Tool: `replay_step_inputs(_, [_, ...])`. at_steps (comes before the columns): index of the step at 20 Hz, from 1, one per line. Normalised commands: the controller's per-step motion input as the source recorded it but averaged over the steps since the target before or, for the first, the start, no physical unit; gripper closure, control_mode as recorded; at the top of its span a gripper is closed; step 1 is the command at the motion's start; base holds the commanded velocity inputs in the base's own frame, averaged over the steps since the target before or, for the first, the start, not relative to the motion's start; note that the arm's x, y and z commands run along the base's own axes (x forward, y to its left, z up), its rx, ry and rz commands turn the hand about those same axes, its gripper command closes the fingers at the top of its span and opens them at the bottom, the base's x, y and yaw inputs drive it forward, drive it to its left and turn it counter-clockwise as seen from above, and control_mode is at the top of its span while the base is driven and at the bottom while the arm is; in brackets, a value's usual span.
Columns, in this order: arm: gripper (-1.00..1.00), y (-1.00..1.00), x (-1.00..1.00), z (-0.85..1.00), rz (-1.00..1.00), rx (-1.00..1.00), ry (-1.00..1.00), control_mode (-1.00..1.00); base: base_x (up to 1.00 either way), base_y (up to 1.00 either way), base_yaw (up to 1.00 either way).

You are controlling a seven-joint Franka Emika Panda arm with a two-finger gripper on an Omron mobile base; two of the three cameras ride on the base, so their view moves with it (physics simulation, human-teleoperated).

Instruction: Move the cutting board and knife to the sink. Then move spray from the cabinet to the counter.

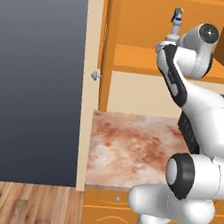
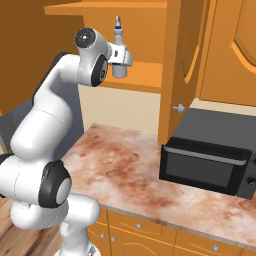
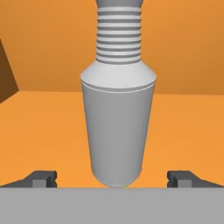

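Spray (image 3: 117, 127) upright on cabinet (image 3: 43, 131) shelf, dead ahead at 12 o'clock, centred between gripper (image 3: 117, 179) fingertips; jaws apart, not clamped.

Dark grey wall (image 1: 33, 73) at left over wood-plank floor (image 1: 20, 204). Black microwave (image 2: 207, 162) stands at right; cream backsplash (image 2: 125, 107) behind.

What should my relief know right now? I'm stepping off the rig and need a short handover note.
Gripper: open, level with the spray, one fingertip either side of its base, not closed on it.
Spray: upright on the cabinet shelf, door open.
Counter: bare stone beside the microwave.
Cutting board, knife, sink: out of sight from here, so that step cannot be confirmed.
Left: close on the spray, lift it out, set it on the counter.
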Motion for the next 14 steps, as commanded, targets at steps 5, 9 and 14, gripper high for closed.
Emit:
replay_step_inputs(5, [-1.00, -0.01, 0.14, -0.02, 0.00, 0.00, 0.00, -1.00, 0.00, 0.00, 0.00])
replay_step_inputs(9, [-1.00, -0.01, 0.19, -0.04, 0.00, 0.00, 0.00, -1.00, 0.00, 0.00, 0.00])
replay_step_inputs(14, [-1.00, -0.03, 0.20, -0.08, -0.01, 0.00, 0.01, -1.00, 0.00, 0.00, 0.00])
